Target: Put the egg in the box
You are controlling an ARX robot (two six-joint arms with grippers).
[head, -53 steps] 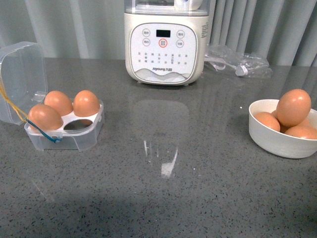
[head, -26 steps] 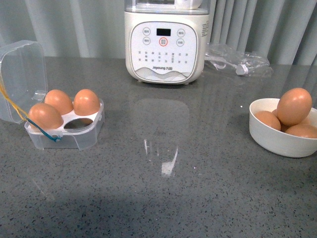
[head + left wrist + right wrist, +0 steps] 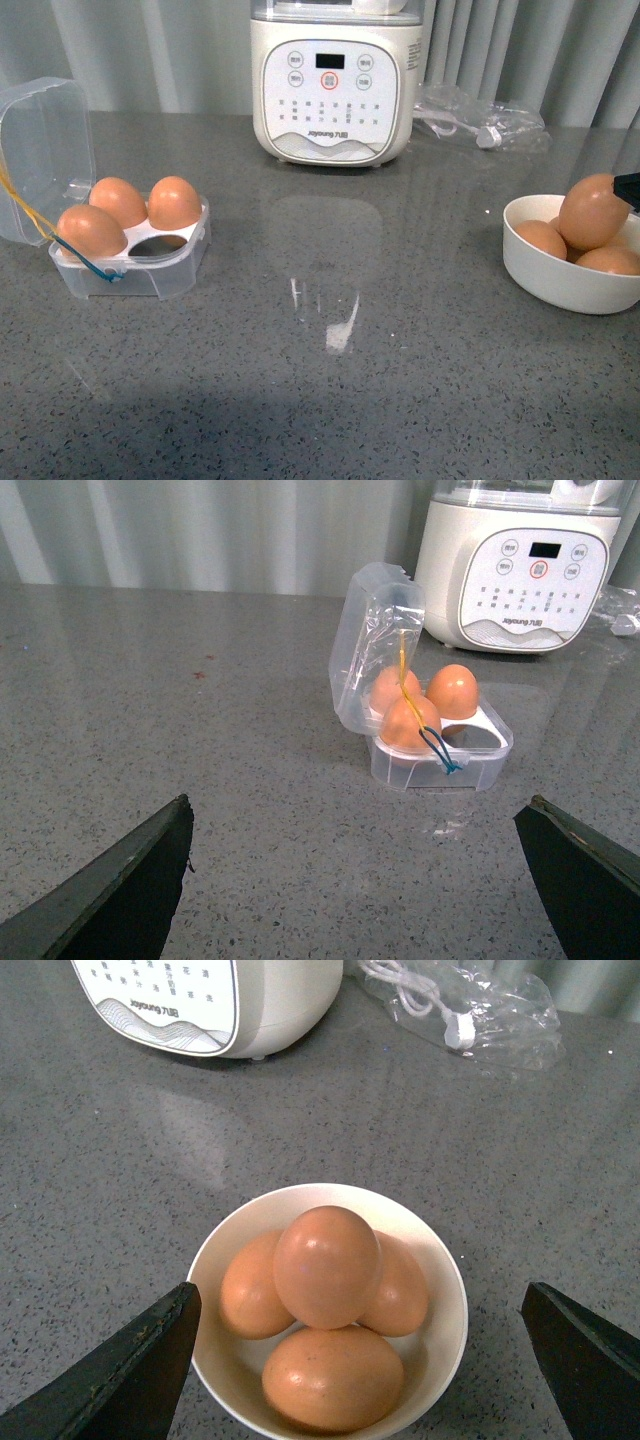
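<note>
Egg (image 3: 328, 1265): topmost in the bowl (image 3: 452, 1290), at right.
Box (image 3: 150, 280): at left, lid up, near-right cell free.
Right pincer (image 3: 358, 1305): spread wide, facing the bowl.
Left pincer (image 3: 352, 808): spread wide, facing the box.
Tabletop (image 3: 340, 400): open stretch between box and bowl.

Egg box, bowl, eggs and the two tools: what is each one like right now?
box: lid open, three cells filled, one empty.
bowl: holds four eggs.
top egg: resting on the other three, not gripped.
left tool: open, empty.
right tool: open, empty, facing the bowl.
</note>
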